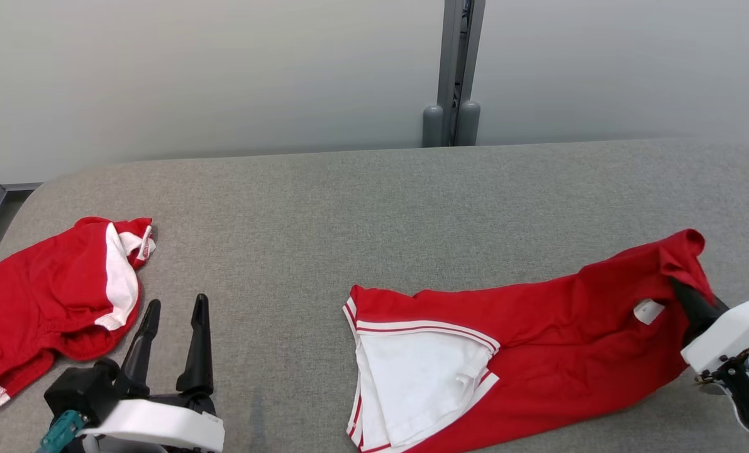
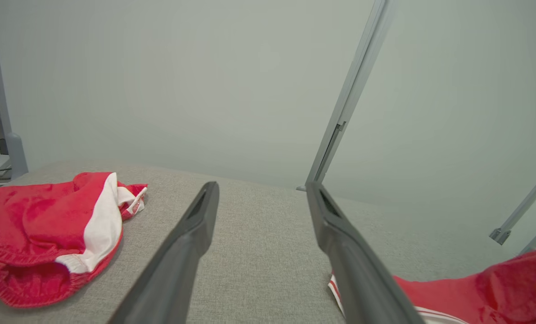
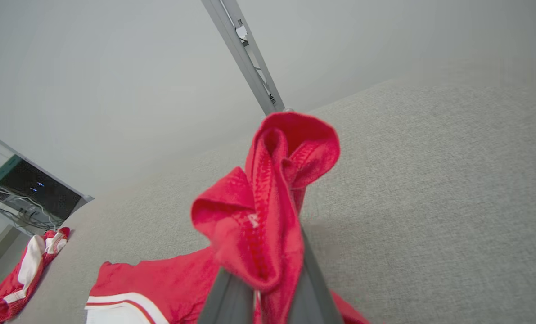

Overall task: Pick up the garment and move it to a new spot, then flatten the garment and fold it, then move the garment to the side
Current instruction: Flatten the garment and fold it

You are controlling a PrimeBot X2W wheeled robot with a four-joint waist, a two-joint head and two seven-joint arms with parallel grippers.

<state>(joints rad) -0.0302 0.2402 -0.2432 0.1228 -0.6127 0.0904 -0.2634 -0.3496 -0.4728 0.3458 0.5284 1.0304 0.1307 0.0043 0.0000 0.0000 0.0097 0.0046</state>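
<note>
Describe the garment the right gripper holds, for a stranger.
On the grey fabric table, look right: a long red garment with striped white trim lies stretched out, one end pinched in the right gripper. The crumpled red-and-white garment at far left lies untouched.

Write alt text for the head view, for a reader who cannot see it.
The right gripper, at the right edge, is shut on one end of a red garment with white trim that lies stretched across a grey table. The left gripper stands open at the lower left, beside a second red garment lying crumpled.
</note>
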